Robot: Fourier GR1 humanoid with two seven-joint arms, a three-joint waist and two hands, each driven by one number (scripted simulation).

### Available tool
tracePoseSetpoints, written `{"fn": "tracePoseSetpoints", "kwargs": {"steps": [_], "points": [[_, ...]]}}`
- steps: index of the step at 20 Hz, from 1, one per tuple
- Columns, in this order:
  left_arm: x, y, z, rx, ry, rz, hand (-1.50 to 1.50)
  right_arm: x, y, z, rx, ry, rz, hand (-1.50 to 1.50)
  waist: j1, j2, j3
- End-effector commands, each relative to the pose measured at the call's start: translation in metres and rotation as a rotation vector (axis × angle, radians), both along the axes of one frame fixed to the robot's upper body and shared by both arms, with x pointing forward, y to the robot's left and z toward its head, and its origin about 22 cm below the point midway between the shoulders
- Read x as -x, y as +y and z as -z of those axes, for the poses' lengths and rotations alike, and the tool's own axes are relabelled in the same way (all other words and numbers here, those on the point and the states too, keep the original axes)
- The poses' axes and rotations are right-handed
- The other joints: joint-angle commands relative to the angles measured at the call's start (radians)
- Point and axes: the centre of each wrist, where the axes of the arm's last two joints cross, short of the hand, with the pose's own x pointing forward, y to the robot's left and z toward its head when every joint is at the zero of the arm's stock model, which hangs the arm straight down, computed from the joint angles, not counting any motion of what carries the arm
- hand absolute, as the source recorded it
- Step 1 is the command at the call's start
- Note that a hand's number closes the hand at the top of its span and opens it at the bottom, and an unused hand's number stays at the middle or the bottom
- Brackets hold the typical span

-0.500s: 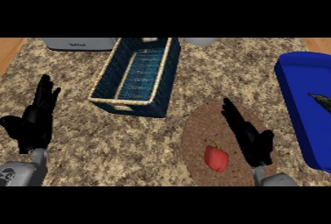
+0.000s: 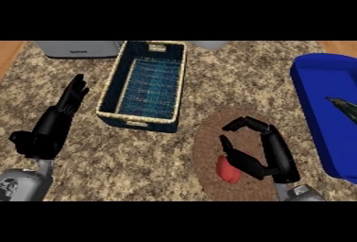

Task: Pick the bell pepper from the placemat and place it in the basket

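Observation:
The red bell pepper lies on the round brown placemat at the lower middle right. My right hand hovers over the placemat just right of the pepper, fingers bent forward and thumb pointing left above it, with a wide gap between them and nothing held; its thumb hides the pepper's upper right part. The woven basket with a blue lining stands empty up and to the left of the placemat. At the left edge my left hand rests open, fingers straight.
A large blue bin runs along the right edge with a dark object inside. A grey appliance sits at the back left, beside the basket. The counter is speckled stone.
My right hand has moved left over the placemat and bent its fingers, now close beside the pepper. The left hand has turned and shifted right; the pepper and basket hold their places.

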Motion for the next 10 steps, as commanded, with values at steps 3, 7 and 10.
{"fn": "tracePoseSetpoints", "kwargs": {"steps": [3,7,10], "points": [[0.002,-0.014,0.002,0.008,0.008,0.118,0.0,0.028,0.081,0.031,0.152,-0.216,0.111,-1.5,0.012,0.004,0.0],[-0.001,-0.003,-0.002,0.004,0.026,0.111,0.0,0.023,0.081,0.035,0.32,-0.174,0.304,-1.5,-0.012,-0.004,-0.005],[0.001,-0.002,-0.005,0.001,0.033,0.077,0.0,0.018,0.069,0.03,0.463,-0.189,0.415,-1.5,-0.035,-0.017,-0.007]]}}
